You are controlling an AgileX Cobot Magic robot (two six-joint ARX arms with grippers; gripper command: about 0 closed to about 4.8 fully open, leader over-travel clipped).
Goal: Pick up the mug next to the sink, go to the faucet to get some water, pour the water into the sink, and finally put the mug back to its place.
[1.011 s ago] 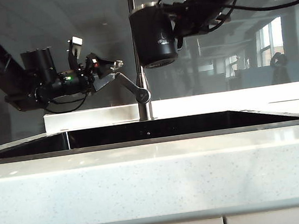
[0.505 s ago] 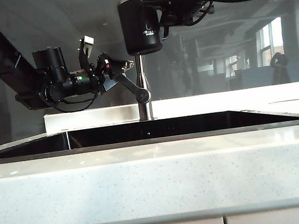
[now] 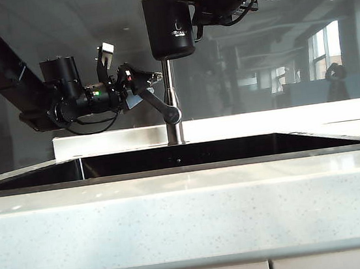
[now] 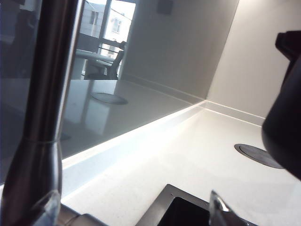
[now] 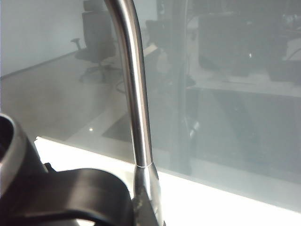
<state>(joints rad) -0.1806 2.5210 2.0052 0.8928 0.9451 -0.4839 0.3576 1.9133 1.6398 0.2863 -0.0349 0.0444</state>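
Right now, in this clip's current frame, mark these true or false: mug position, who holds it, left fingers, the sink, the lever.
1. The mug hangs high against the faucet pipe. True.
2. The left gripper holds the mug. False: the right gripper holds it by the handle side.
3. The left gripper's fingers are open at the lever handle. True.
4. The mug stands on the counter. False: it is in the air above the sink.
5. The mug is upside down. False: it is upright.
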